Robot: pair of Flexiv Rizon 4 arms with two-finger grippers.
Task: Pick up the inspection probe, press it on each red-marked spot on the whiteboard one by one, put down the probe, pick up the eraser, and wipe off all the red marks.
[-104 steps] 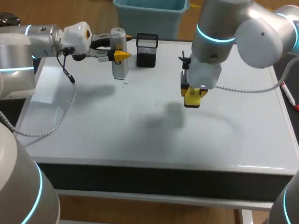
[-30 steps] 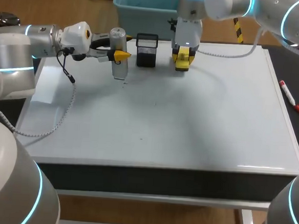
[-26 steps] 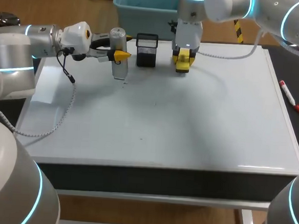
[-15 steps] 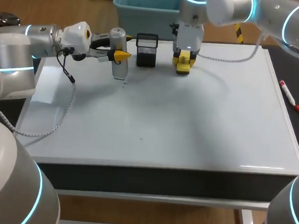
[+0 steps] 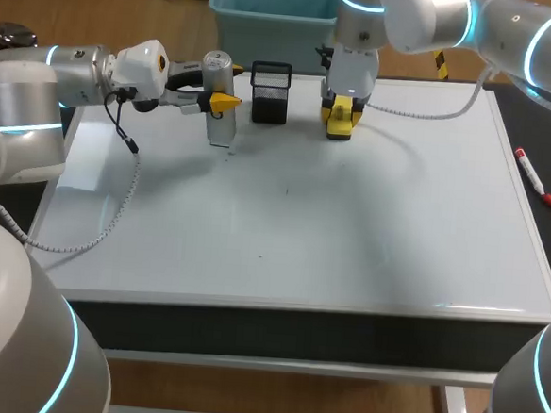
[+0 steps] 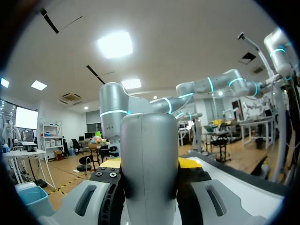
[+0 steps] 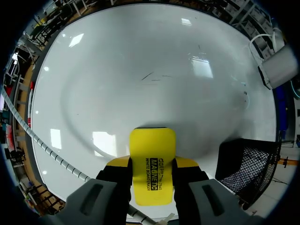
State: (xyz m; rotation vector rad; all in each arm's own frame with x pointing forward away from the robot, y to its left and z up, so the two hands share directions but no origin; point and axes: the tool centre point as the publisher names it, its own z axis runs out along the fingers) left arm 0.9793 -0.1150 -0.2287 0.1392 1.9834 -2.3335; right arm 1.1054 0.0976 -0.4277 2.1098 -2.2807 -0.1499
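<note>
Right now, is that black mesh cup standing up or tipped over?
Upright: the black mesh cup stands on its base on the whiteboard, open rim facing up.

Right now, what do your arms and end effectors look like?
Left arm and right arm: rounded silver-grey links with glowing cyan rings at the joints. A pale coiled cable trails from each wrist. Left end effector and right end effector: black, tipped bright yellow.

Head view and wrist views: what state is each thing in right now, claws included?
Left claw: shut on the probe.
Probe: upright, tip down by the whiteboard.
Right claw: shut on the eraser.
Eraser: held near the whiteboard's far edge.
Whiteboard: no red marks visible, only faint dark strokes.
Basket: upright, nothing seen inside.
Marker: lying flat beside the whiteboard.
</note>
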